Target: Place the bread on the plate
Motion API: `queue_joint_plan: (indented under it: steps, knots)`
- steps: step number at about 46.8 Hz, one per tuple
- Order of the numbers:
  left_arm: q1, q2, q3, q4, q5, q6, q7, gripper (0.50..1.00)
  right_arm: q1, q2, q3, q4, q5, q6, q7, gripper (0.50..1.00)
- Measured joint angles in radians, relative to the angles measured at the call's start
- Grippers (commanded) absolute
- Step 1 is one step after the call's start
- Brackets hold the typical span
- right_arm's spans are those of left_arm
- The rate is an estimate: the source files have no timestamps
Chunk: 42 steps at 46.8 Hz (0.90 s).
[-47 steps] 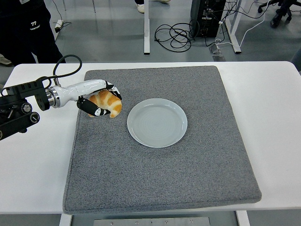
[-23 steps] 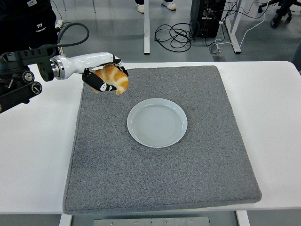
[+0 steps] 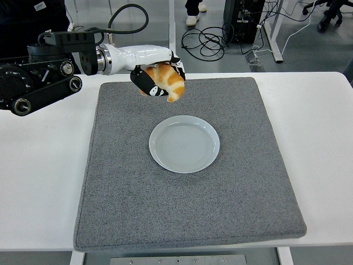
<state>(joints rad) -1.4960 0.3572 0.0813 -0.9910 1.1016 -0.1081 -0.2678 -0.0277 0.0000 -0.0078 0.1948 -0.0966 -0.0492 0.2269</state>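
Bread [image 3: 167, 81], grasped by left hand [image 3: 157, 77], tilts lengthwise down-right toward plate [image 3: 184, 143].

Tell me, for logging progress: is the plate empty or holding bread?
Empty. The plate shows bare; the croissant is in the left hand, beyond its rim.

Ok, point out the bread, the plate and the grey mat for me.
bread [image 3: 167, 81], head view, on its golden crust, held in the left hand [image 3: 157, 77].
plate [image 3: 184, 143], head view, on its bare centre.
grey mat [image 3: 187, 204], head view, on its near bare part.
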Motion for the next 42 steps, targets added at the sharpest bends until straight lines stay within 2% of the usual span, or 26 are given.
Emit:
queue_joint_plan:
  steps: [9,19,30,42]
  knots:
    - [0.035,-0.052,0.007,0.003,0.000,0.044,0.001,0.500,-0.001,0.000,-0.001,0.000,0.000,0.000,0.000,1.000]
    - [0.100,-0.083,0.073,0.009,0.001,0.165,-0.006,0.500,-0.006,0.000,-0.002,0.000,0.000,0.000,0.000,1.000]
    - [0.178,-0.115,0.080,0.014,0.001,0.266,-0.021,0.500,-0.006,0.000,-0.002,0.000,0.000,0.001,0.000,1.000]
    - [0.244,-0.169,0.081,0.065,0.001,0.313,-0.021,0.500,-0.006,0.000,-0.003,0.000,0.000,0.000,0.000,1.000]
